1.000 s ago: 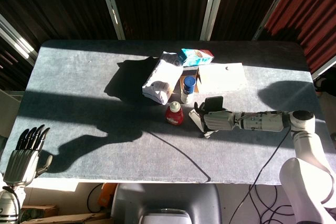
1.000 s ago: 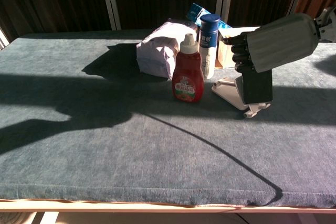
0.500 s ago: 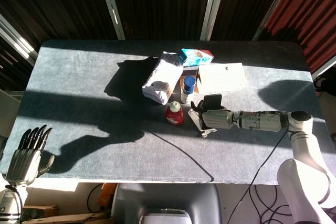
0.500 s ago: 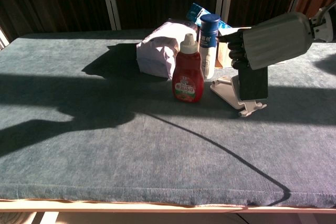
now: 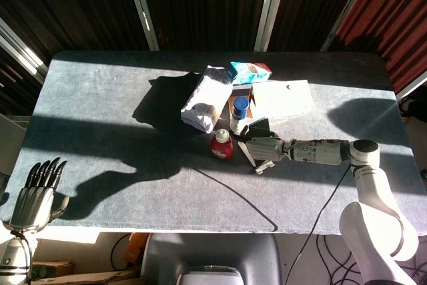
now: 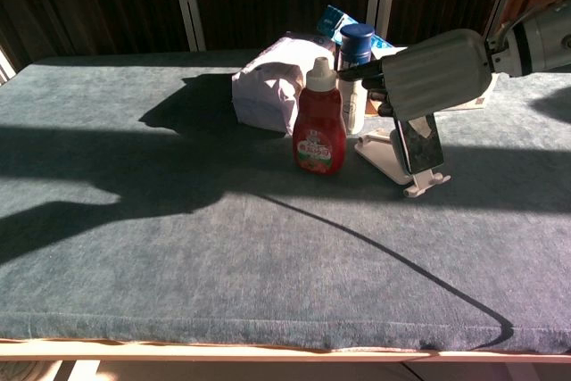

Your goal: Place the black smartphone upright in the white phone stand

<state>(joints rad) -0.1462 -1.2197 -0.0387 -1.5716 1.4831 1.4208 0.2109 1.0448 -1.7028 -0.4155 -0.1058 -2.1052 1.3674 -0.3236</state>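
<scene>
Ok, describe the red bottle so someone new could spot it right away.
On the grey table, find the cluster of groceries near the middle. The red bottle stands in front, left of the white phone stand; it alone has a red body and white cap.

Tabletop (image 6: pixel 178 247): covered in grey cloth, matt, with a slightly rough felt-like nap. Black smartphone (image 6: pixel 421 142): smooth, glossy face catching the sunlight. White phone stand (image 6: pixel 388 158): smooth matt plastic. Right hand (image 6: pixel 428 73): pale ribbed casing, dull satin finish, with dark fingers (image 6: pixel 361 73). Red bottle (image 6: pixel 319 131): shiny translucent plastic, white plastic cap, printed label. White bag (image 6: pixel 268 86): crinkled, soft-looking wrap.
</scene>
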